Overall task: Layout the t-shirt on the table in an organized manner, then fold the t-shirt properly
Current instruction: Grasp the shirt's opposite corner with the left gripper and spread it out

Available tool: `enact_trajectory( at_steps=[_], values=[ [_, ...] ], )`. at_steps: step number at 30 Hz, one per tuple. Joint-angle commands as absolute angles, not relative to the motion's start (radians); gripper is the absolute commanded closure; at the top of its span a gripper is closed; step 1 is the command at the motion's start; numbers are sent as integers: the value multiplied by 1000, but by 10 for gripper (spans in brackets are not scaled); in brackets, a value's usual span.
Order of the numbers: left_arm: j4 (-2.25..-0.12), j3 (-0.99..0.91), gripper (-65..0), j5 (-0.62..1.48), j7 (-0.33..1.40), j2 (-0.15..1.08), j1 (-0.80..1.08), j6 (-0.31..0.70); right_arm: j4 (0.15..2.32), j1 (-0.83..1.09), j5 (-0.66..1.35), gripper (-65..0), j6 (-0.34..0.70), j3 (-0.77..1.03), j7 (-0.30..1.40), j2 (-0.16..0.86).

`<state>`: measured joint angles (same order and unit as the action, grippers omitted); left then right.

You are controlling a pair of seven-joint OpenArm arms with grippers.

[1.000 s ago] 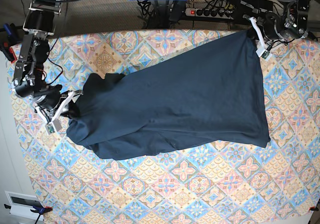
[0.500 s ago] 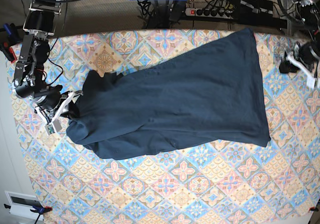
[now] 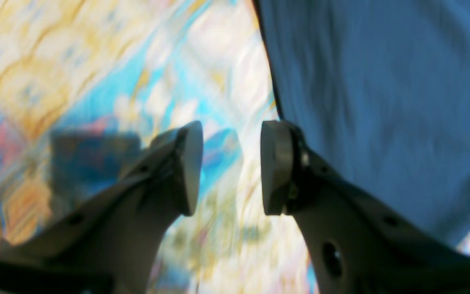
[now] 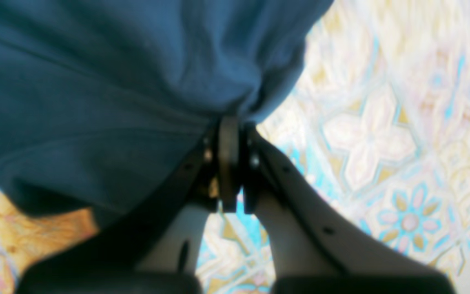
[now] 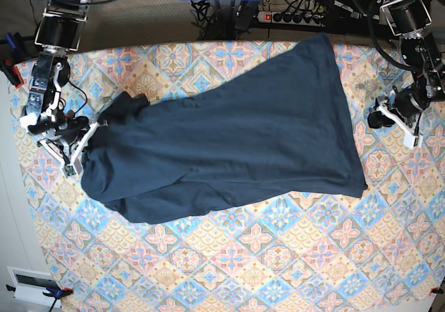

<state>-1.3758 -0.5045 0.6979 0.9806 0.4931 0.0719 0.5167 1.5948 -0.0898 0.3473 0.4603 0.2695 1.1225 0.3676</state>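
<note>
T-shirt [image 5: 229,135] is lying spread out across the surface [image 5: 278,256], dark navy, stretching from about 9 o'clock over to 3 o'clock in the base view. The wide hem end is sitting toward 3 o'clock and looking fairly flat, while the 9 o'clock end is bunching up into folds, so it's not lying neatly yet.

Right gripper [image 5: 82,145] is sitting at that bunched end, and in its wrist view its fingers [image 4: 229,163] are pressing together with a pinch of the navy fabric caught between them, cloth draping up and away from the tips.

Left gripper [image 5: 400,121] is hanging over the bare patterned cloth just past the hem at 3 o'clock, not touching the shirt. Its fingers [image 3: 188,163] are standing clearly apart with nothing between them, just blurry tile pattern showing through the gap and the shirt edge running off to one side.
</note>
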Motion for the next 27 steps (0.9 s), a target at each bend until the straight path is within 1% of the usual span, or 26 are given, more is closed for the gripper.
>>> enact_trajectory(
  at_steps=[1, 3, 10, 17, 18, 19, 20, 22, 23, 24, 26, 27],
  values=[
    [-1386, -481, -233, 680, 940, 506, 36, 516, 1613, -154, 352, 0, 460, 275, 1084, 380],
    [-1345, -440, -233, 621, 905, 484, -1, 496, 1615, -179, 326, 0, 460, 271, 1084, 372],
    [-1198, -433, -233, 545, 901, 366, -148, 443, 1653, -177, 328, 0, 461, 269, 1089, 364],
    [-980, -433, -230, 515, 892, 314, -257, 437, 1687, -176, 329, 0, 463, 269, 1089, 364],
    [-951, -433, -214, 515, 889, 311, -274, 435, 1687, -176, 332, 0, 464, 269, 1089, 364],
    [-929, -433, -181, 515, 875, 305, -292, 435, 1690, -176, 344, 0, 464, 272, 1089, 364],
    [-909, -433, -133, 513, 851, 289, -309, 435, 1692, -176, 363, 0, 464, 274, 1089, 364],
    [-868, -433, -15, 512, 788, 278, -340, 435, 1693, -176, 403, 0, 464, 274, 1089, 364],
    [-845, -433, 0, 512, 762, 278, -363, 432, 1693, -176, 417, 0, 464, 274, 1089, 364],
    [-816, -433, 0, 506, 742, 278, -390, 415, 1693, -176, 430, 0, 464, 274, 1089, 364],
    [-756, -433, -22, 486, 699, 282, -450, 369, 1692, -176, 456, 0, 464, 271, 1087, 364],
    [-725, -433, -17, 473, 665, 282, -483, 352, 1690, -176, 475, 0, 464, 269, 1087, 363]
  ],
)
